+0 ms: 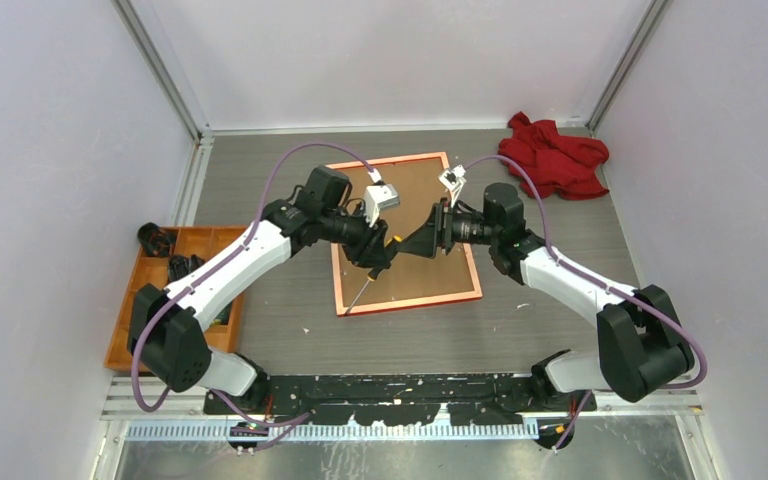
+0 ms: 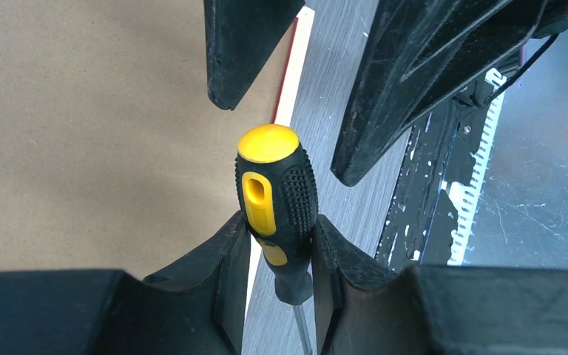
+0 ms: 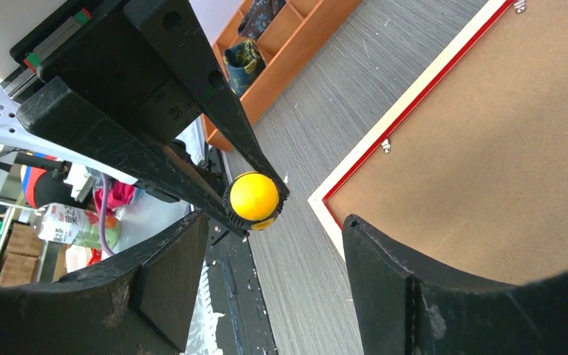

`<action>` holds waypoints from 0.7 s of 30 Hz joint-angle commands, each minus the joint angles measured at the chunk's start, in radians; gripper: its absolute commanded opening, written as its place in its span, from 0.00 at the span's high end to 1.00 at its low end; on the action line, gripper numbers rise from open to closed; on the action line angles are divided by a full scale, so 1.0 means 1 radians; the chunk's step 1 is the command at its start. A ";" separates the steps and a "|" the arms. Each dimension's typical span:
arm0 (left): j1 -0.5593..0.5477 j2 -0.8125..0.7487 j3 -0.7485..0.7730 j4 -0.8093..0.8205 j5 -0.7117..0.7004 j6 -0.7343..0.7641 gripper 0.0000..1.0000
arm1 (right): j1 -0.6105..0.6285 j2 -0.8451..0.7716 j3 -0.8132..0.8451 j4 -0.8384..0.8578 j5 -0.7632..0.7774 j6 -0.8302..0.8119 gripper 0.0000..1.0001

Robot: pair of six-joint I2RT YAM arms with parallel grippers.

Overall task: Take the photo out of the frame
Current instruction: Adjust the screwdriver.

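The red frame [image 1: 410, 303] lies face down in mid-table, its brown backing board [image 1: 420, 275] facing up. The photo is hidden under that board. My left gripper [image 1: 385, 250] is shut on the black-and-yellow handle of a screwdriver [image 1: 360, 293], whose shaft slants down to the frame's near left corner. In the left wrist view the handle [image 2: 277, 185] sits clamped between my left gripper's [image 2: 277, 229] jaws beside the frame's edge [image 2: 288, 89]. My right gripper [image 1: 415, 243] faces the left one, open. Its fingers [image 3: 177, 281] stand apart on either side of the handle's yellow end [image 3: 254, 196], not touching it.
A red cloth [image 1: 555, 155] lies crumpled at the back right. At the left edge an orange wooden tray [image 1: 175, 290] holds dark tools. Small metal clips [image 3: 387, 145] sit along the frame's rim [image 3: 414, 103].
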 commanded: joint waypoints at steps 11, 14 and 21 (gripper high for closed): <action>-0.021 0.019 0.012 0.048 0.060 -0.023 0.99 | 0.014 0.003 -0.001 0.044 -0.020 -0.043 0.29; -0.021 0.023 0.010 0.053 0.058 -0.028 0.99 | 0.022 0.001 -0.006 0.045 -0.032 -0.053 0.31; -0.021 0.021 0.002 0.058 0.061 -0.031 0.99 | 0.034 0.009 -0.013 0.035 -0.049 -0.079 0.33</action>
